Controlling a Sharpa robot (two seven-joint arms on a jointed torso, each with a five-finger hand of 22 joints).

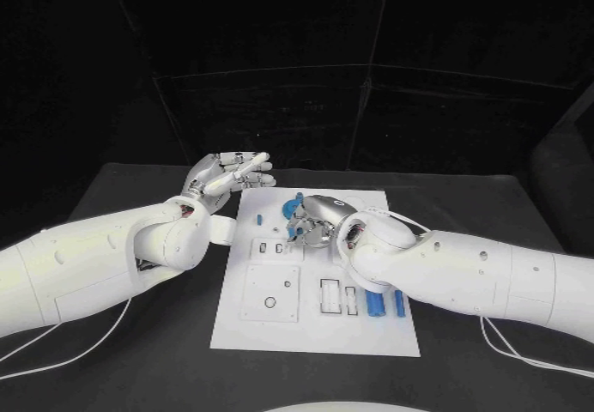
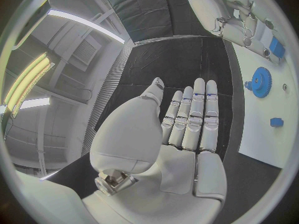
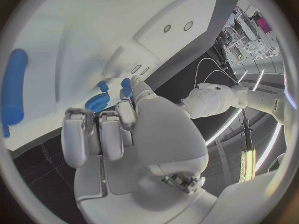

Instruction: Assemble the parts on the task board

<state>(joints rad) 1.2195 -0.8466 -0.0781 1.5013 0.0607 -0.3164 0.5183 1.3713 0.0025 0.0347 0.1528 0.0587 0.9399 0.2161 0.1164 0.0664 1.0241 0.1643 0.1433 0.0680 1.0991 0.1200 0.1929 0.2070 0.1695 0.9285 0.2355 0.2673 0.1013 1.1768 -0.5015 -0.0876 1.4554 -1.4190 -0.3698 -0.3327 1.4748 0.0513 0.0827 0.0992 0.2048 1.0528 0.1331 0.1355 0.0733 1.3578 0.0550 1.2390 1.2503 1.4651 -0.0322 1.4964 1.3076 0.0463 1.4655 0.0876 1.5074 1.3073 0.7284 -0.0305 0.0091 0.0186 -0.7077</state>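
Resting over the flat white task board (image 1: 310, 335) at mid-frame, my right hand (image 1: 319, 221) pinches a small blue part (image 3: 95, 102); my left hand (image 1: 227, 178) lies empty, fingers straight, upper left.

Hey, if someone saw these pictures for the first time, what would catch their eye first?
Probably the right hand, bent over the middle of the white board, its fingers closing around a small blue part near a blue gear. Next, the left hand, raised open and empty beside the board's far left corner. Blue pegs lie near the board's front right.
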